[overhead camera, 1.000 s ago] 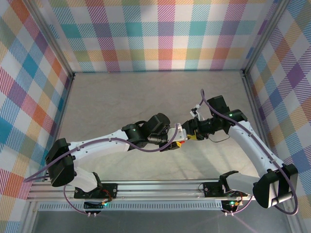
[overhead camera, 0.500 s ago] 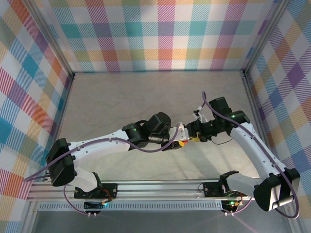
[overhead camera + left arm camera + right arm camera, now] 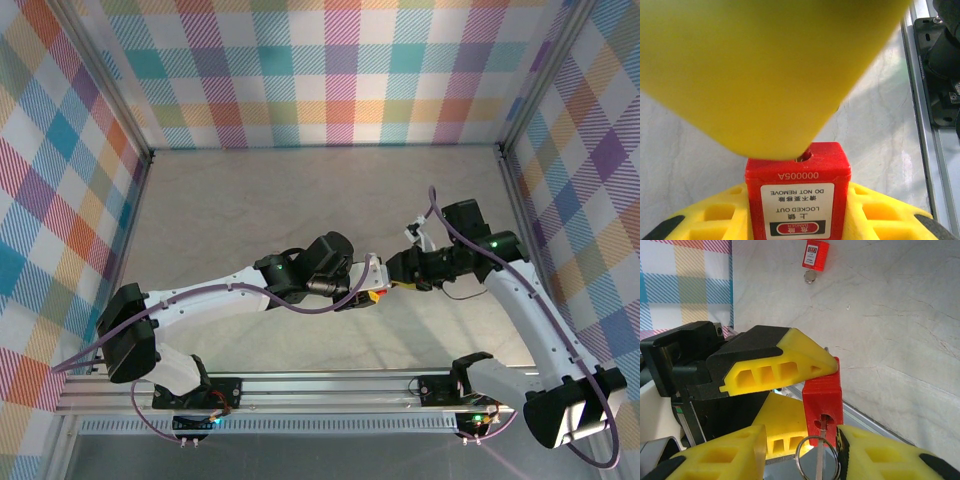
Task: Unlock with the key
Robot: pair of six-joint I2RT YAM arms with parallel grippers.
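Note:
A red padlock (image 3: 797,196) with a white "LOCKED OUT" label sits clamped between the yellow fingers (image 3: 765,65) of my left gripper (image 3: 797,175), which is shut on it. From the right wrist, the padlock (image 3: 823,402) shows its keyhole end. The key (image 3: 820,460) with its metal ring sticks out of that keyhole. My right gripper (image 3: 802,442) straddles the key. Its right finger (image 3: 880,455) is against the ring and its left finger (image 3: 720,457) stands off with a gap. From above, both grippers meet at table centre, left gripper (image 3: 368,280) facing right gripper (image 3: 398,270).
A second red padlock (image 3: 815,255) lies flat on the grey table (image 3: 900,315) farther off, with a small metal piece (image 3: 810,277) beside it. The aluminium rail (image 3: 330,385) runs along the near edge. Checked walls (image 3: 330,70) enclose the table.
My right arm has shifted slightly right and its fingers have narrowed around the key. The left arm and the padlock have stayed put.

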